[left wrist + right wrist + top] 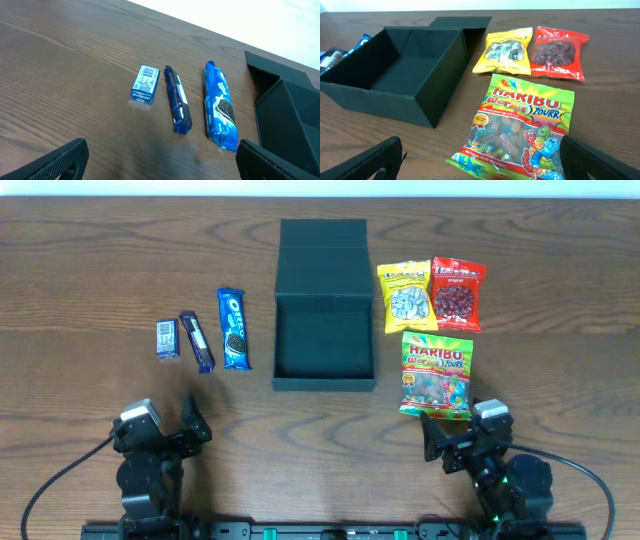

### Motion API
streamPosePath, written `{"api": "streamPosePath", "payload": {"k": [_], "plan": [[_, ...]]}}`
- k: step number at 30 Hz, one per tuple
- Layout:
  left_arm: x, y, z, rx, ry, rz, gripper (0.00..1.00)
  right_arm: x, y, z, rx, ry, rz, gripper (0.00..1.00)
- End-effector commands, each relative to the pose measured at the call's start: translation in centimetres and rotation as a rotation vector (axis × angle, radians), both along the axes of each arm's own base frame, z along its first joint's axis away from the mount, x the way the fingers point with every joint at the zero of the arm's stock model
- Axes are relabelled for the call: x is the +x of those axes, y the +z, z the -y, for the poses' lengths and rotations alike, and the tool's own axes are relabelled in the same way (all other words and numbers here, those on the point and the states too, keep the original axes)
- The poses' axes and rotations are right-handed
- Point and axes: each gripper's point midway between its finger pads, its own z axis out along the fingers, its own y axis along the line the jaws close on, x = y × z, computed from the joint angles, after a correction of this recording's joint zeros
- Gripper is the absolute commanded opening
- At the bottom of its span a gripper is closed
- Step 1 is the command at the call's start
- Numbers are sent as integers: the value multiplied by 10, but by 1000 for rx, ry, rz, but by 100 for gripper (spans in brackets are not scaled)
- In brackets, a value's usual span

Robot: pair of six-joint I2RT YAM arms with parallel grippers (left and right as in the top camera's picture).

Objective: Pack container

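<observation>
The dark green container (324, 383) stands open and empty at the table's middle, its flap lid (323, 233) laid back; it also shows in the right wrist view (380, 97) and at the right edge of the left wrist view (292, 125). My left gripper (190, 423) is open and empty near the front edge, short of the blue packets; in its wrist view (160, 162) only bare wood lies between its fingers. My right gripper (447, 442) is open and empty, its fingers either side of the near end of the Haribo bag (520, 130), which lies flat.
Left of the container lie an Oreo pack (233, 329), a dark blue bar (197, 341) and a small Eclipse gum pack (167, 338). Right of it lie a yellow snack bag (404, 296), a red snack bag (458, 293) and the Haribo bag (436, 374).
</observation>
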Motion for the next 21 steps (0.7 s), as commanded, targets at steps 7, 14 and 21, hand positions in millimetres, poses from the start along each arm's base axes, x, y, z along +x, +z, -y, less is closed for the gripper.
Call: {"api": "streamPosePath", "payload": {"k": [7,14,21], "plan": [[-1,-9,-3,4,18,-18,95,-2,5,-13,534,-122,-169,99],[-1,-9,-3,4,18,-18,95,-9,2,-26,902,-190,-366,99],[-1,-9,-3,4,18,-18,95,-3,44,-41,732,37,-160,99]]}}
